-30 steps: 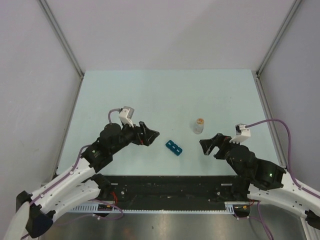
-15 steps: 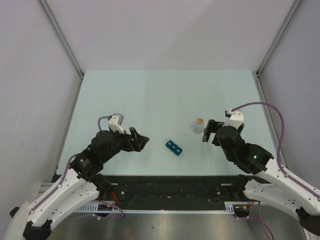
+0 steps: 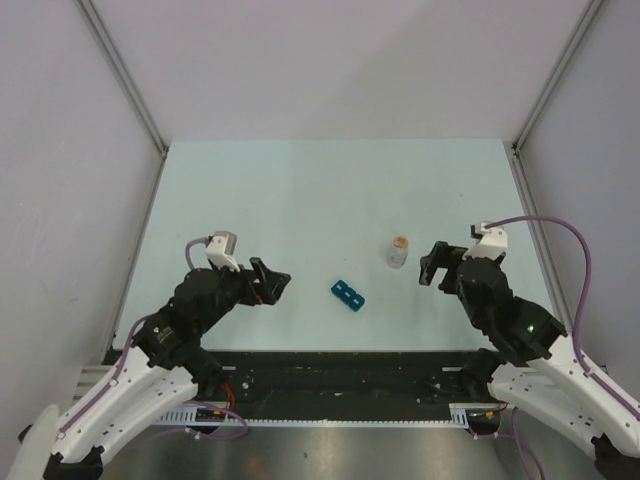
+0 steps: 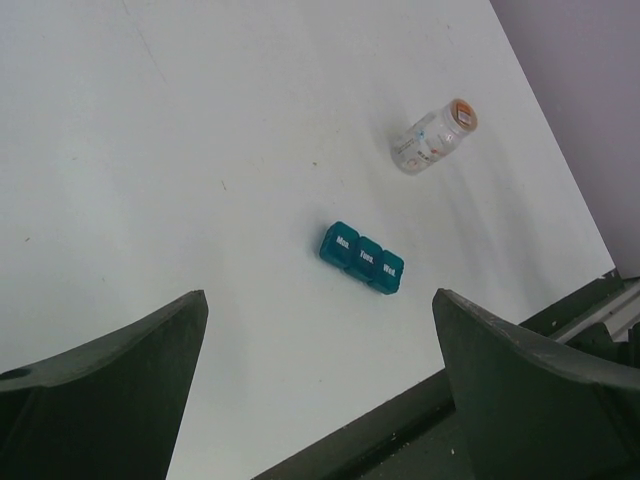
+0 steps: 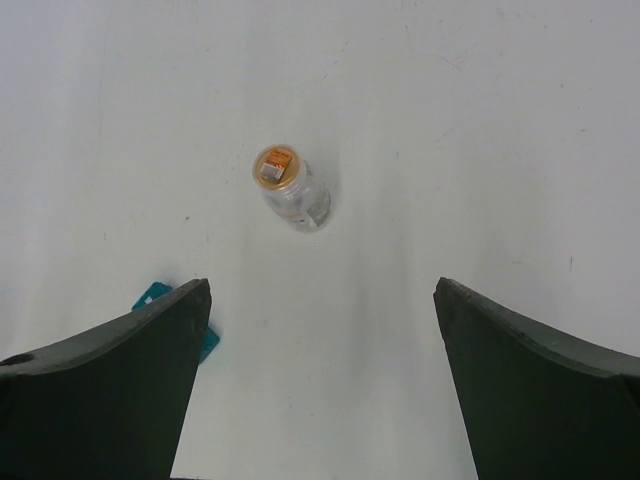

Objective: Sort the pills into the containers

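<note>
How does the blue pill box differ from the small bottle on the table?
The pill box is opaque blue; the bottle is clear with a tan top. The pill box is a low row of three lidded compartments lying flat; the bottle is round and stands upright. The pill box lies nearer the front edge of the table than the bottle does. Both rest on it, apart.

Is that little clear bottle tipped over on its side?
No, the clear bottle stands upright on the table, with its tan cap facing straight up.
</note>
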